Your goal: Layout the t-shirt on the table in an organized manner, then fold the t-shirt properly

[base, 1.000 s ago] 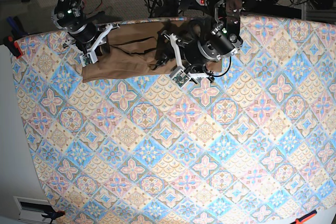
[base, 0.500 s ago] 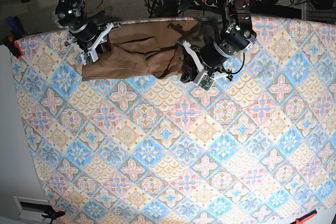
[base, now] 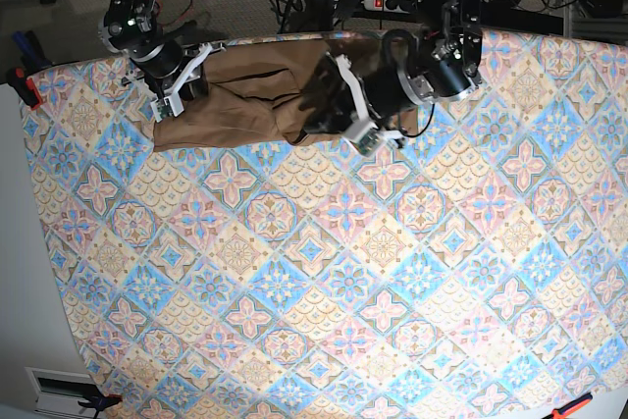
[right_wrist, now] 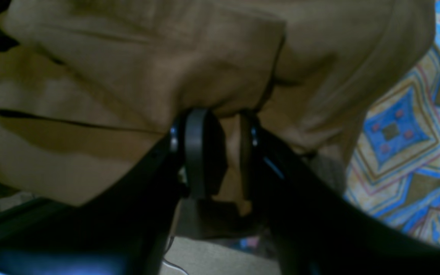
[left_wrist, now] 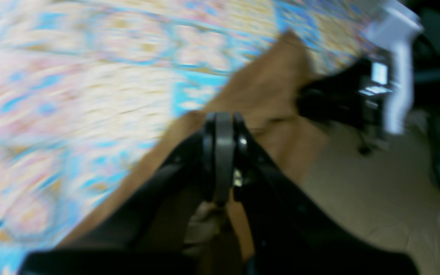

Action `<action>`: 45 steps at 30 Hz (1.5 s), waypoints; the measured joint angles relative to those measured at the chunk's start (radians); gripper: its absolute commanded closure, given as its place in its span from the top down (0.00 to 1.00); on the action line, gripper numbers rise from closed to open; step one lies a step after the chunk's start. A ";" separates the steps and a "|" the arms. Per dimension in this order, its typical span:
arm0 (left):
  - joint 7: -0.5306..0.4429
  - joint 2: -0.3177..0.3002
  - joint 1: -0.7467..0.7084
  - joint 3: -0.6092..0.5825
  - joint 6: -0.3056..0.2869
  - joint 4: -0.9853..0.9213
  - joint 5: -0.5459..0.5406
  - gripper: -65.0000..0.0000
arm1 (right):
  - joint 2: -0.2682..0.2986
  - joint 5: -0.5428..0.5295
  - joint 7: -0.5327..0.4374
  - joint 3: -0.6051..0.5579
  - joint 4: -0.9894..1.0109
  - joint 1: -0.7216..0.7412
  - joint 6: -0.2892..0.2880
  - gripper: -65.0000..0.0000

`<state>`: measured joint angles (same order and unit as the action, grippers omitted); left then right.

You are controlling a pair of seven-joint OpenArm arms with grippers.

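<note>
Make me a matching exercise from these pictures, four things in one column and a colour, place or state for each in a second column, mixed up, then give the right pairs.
1. t-shirt
2. table
3. left gripper
4. right gripper

A. jaws shut flat together
B. bunched along the far edge
C. pastel diamond-tiled cloth
D. jaws part open over the cloth

Pairs: 1-B, 2-C, 3-A, 4-D

No legible text or labels anywhere.
</note>
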<state>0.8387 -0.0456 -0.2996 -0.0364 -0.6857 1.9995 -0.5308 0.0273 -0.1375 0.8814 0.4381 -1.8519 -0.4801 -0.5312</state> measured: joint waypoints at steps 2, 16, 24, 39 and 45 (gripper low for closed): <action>0.000 -0.002 0.000 -0.007 0.001 0.000 -0.001 0.00 | 0.000 0.000 0.004 0.000 0.000 0.001 0.000 0.21; -0.117 0.003 0.018 0.095 0.003 0.000 -0.276 0.39 | 0.001 0.000 0.003 0.000 0.000 0.000 0.000 0.21; -0.125 -0.032 -0.022 0.330 0.008 0.000 -0.410 0.00 | 0.000 0.000 0.003 0.000 0.000 0.000 0.000 0.21; -0.072 -0.060 -0.086 0.395 0.000 -0.112 -0.172 0.00 | 0.000 0.000 0.001 -0.001 0.000 0.000 0.000 0.21; -0.070 -0.061 -0.088 0.280 0.000 -0.113 -0.164 0.00 | 0.000 0.001 0.001 -0.001 0.000 0.000 0.000 0.21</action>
<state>0.7689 -0.1062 -0.3874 0.2436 -0.6853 1.8866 -0.6949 0.0277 -0.1368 0.8822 0.4374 -1.8519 -0.4801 -0.5308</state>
